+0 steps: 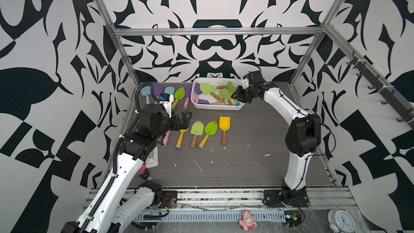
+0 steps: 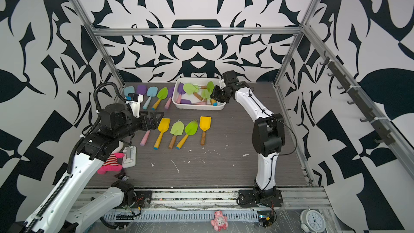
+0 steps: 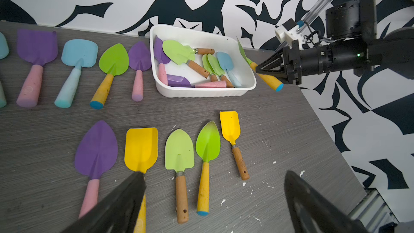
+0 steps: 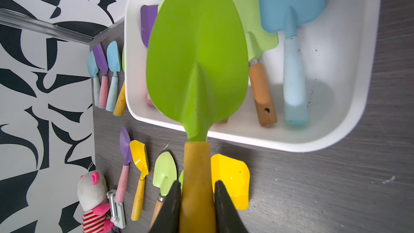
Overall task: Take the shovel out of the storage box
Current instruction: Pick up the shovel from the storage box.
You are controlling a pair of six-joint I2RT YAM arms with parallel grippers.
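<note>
The right gripper [image 4: 197, 184] is clamped on the yellow handle of a green pointed shovel [image 4: 197, 59]. The shovel hangs tilted at the end of the storage box [image 3: 201, 91] nearest the right arm. Its blade is above the box's rim and its blue-capped handle end sticks out past the rim over the desk [image 1: 246, 164]. The other shovels in the box appear to lie clear beneath it. The step in hand looks like the lift-out, nearly done.

To finish it well, raise the blade tip fully above the rim before swinging away from the box, so it does not catch the wall or drag the box. The blade may want to pivot, so a firm clamp and a slow carry suit. A free spot shows in the row in front of the box, beside the small yellow shovel [image 1: 224, 126].

The left gripper [image 3: 215, 175] hovers over that row with its jaws wide apart, holding nothing. Set the shovel down well clear of it.
</note>
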